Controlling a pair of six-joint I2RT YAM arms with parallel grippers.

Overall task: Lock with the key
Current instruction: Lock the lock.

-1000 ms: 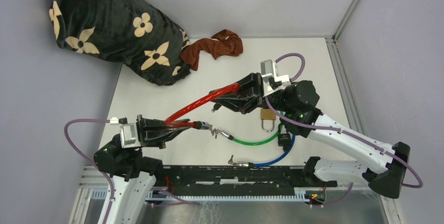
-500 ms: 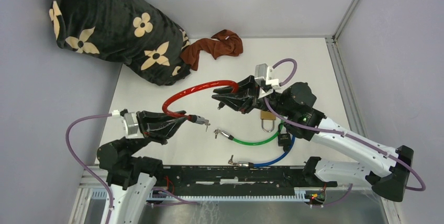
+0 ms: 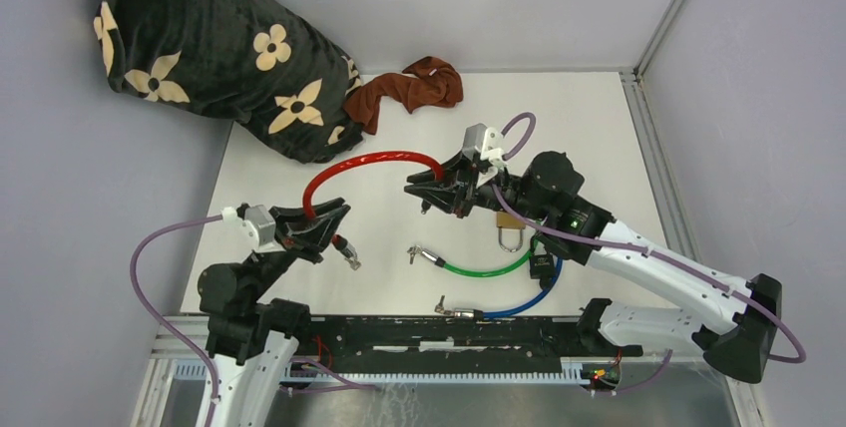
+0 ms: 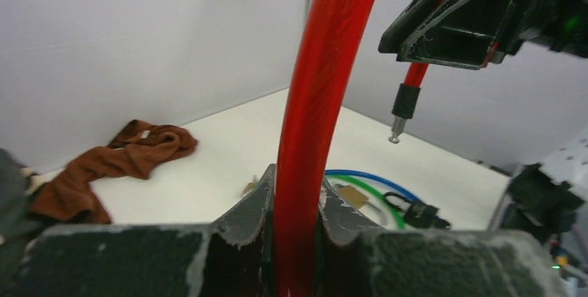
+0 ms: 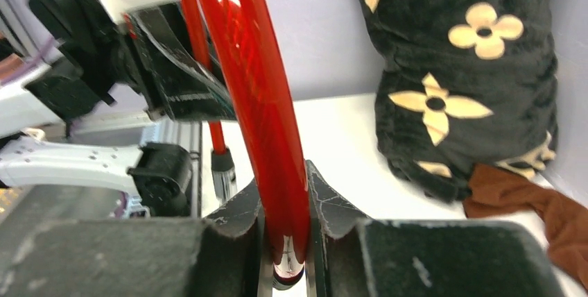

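Observation:
A red cable (image 3: 369, 158) arches between both grippers. My left gripper (image 3: 324, 230) is shut on it a little way from its left end, and the metal tip (image 3: 349, 252) hangs free below the fingers; the left wrist view shows the cable (image 4: 326, 68) rising between the jaws (image 4: 297, 179). My right gripper (image 3: 431, 188) is shut on the red cable (image 5: 249, 54) near its other end. A brass padlock (image 3: 509, 219) lies on the table just right of it. A small black padlock lies below the brass one.
A green cable (image 3: 479, 269) and a blue cable (image 3: 519, 302) curve over the table near the padlocks. A brown cloth (image 3: 409, 90) and a black flowered bundle (image 3: 210, 48) lie at the back left. Walls enclose the white table (image 3: 589, 118).
My left gripper has come lower and turned, still holding the red cable near its left end. The right gripper has come lower, and the cable arches more.

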